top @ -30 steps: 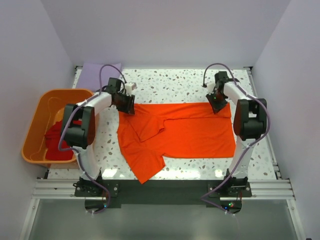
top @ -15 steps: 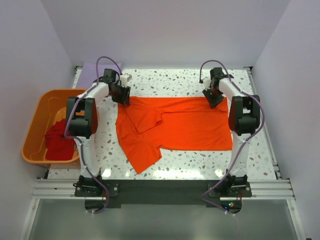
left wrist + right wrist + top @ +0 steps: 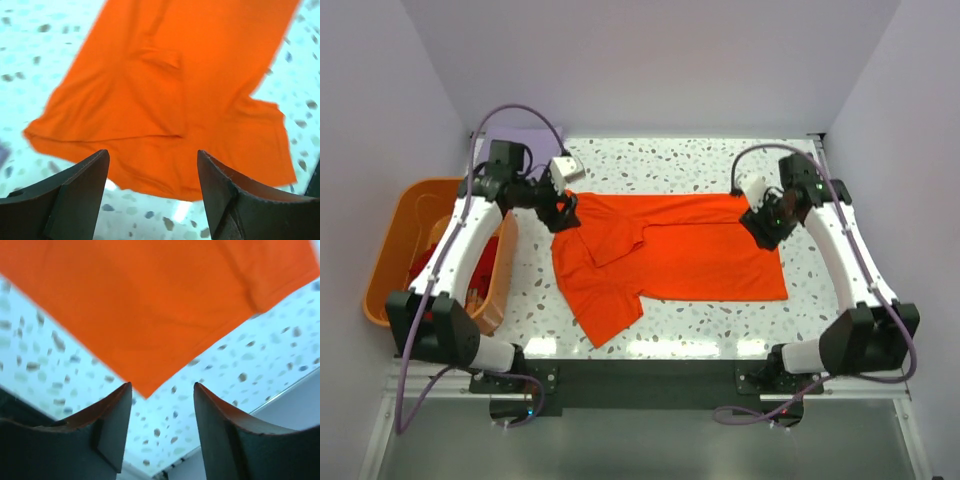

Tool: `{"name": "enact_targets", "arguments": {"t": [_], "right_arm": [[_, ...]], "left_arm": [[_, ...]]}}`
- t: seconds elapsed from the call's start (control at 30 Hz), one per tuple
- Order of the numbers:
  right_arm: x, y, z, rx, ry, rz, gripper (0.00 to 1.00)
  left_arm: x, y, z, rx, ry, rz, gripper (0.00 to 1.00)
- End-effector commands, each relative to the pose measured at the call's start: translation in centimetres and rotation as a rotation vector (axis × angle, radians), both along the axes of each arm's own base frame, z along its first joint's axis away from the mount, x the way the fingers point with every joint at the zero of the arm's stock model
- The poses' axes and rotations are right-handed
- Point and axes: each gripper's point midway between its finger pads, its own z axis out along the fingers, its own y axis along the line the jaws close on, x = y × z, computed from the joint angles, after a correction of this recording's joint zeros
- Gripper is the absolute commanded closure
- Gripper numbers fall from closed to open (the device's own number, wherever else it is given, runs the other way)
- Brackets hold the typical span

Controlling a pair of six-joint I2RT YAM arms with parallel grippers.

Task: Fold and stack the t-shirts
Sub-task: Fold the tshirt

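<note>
1. Looking down on one speckled table (image 3: 670,165) between pale walls, with two arms reaching over it.
2. Counting three shirts and one tub.
3. One orange t-shirt (image 3: 690,250) spread flat mid-table, with a sleeve folded onto its body at the left.
4. One red t-shirt (image 3: 486,262) heaped in the orange tub (image 3: 390,250) off the table's left edge, partly behind the left arm.
5. One lavender t-shirt (image 3: 542,140) at the far left corner, mostly hidden.
6. Left gripper (image 3: 563,208) over the orange shirt's far left corner, fingers spread apart, gripping nothing.
7. Right gripper (image 3: 767,222) at the far right corner, fingers likewise apart, nothing between them, cloth lying flat below.
</note>
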Motion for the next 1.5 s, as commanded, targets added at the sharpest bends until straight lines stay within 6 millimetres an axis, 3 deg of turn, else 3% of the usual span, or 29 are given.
{"name": "enact_targets", "arguments": {"t": [0.0,0.03,0.07,0.13,0.3,0.5,0.67,0.97,1.03,1.27,1.47], "right_arm": [[-7.4,-1.8,-4.6,-0.111,0.218,0.193,0.46],[-9.2,-2.4,-5.8,-0.138,0.226,0.205,0.48],[-9.8,-3.0,-6.5,-0.167,0.229,0.212,0.49],[-11.5,-4.1,-8.5,-0.226,0.254,0.252,0.54],[-12.7,-5.8,-11.4,-0.323,0.250,0.303,0.59],[-11.2,-5.8,-13.9,-0.324,0.238,0.280,0.62],[-9.6,-6.0,-14.8,-0.352,0.191,0.278,0.62],[-11.0,-6.7,-17.8,-0.384,0.253,0.322,0.64],[-11.0,-6.6,-18.1,-0.382,0.252,0.322,0.65],[-10.2,-6.5,-18.2,-0.377,0.247,0.299,0.99],[-9.3,-6.3,-17.7,-0.364,0.243,0.266,1.00]], "left_arm": [[-8.2,-2.1,-4.7,0.059,0.133,-0.240,0.24],[-9.4,-2.4,-5.2,0.068,0.136,-0.267,0.25],[-10.7,-3.5,-5.5,0.079,0.129,-0.317,0.25],[-13.0,-3.9,-6.3,0.089,0.129,-0.341,0.26],[-15.6,-4.2,-7.8,0.125,0.109,-0.382,0.26],[-15.9,-3.6,-8.8,0.152,0.119,-0.357,0.27],[-16.2,-3.2,-9.3,0.167,0.115,-0.357,0.27],[-16.7,-3.2,-10.8,0.206,0.115,-0.339,0.28],[-17.3,-2.7,-12.4,0.259,0.131,-0.334,0.29],[-18.2,-3.6,-16.0,0.375,0.092,-0.344,0.31],[-19.8,-4.9,-17.6,0.431,0.085,-0.387,0.32]]}}
